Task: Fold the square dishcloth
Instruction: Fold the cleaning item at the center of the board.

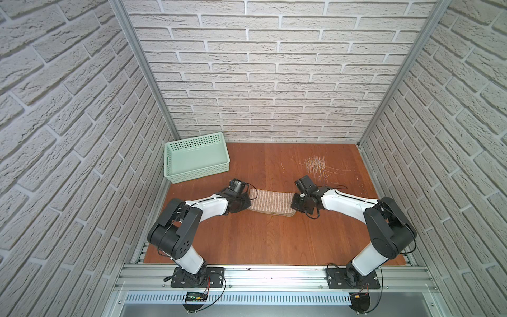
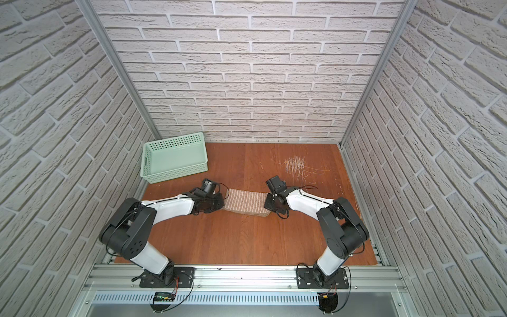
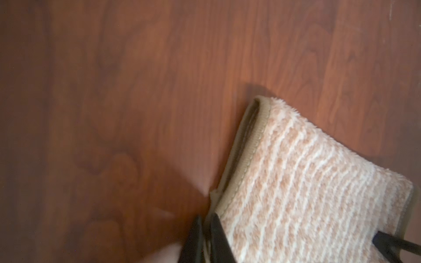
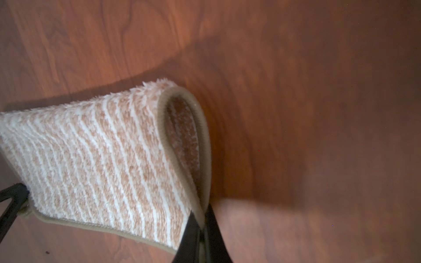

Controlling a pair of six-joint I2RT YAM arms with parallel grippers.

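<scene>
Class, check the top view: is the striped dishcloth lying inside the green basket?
No, the dishcloth is held folded above the wooden table, apart from the basket.

Bright, even light filled both top views, with wide-angle bending at the edges; wrist views were dimmer, blurred, shadows across the bench (image 4: 296,113).

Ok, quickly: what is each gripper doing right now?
Left gripper: closed on a corner of the square dishcloth.
Right gripper: closed on another corner of it.

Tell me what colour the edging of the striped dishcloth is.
Khaki-beige: the edging runs as a plain band around the dishcloth. The right wrist view shows it best.
</scene>
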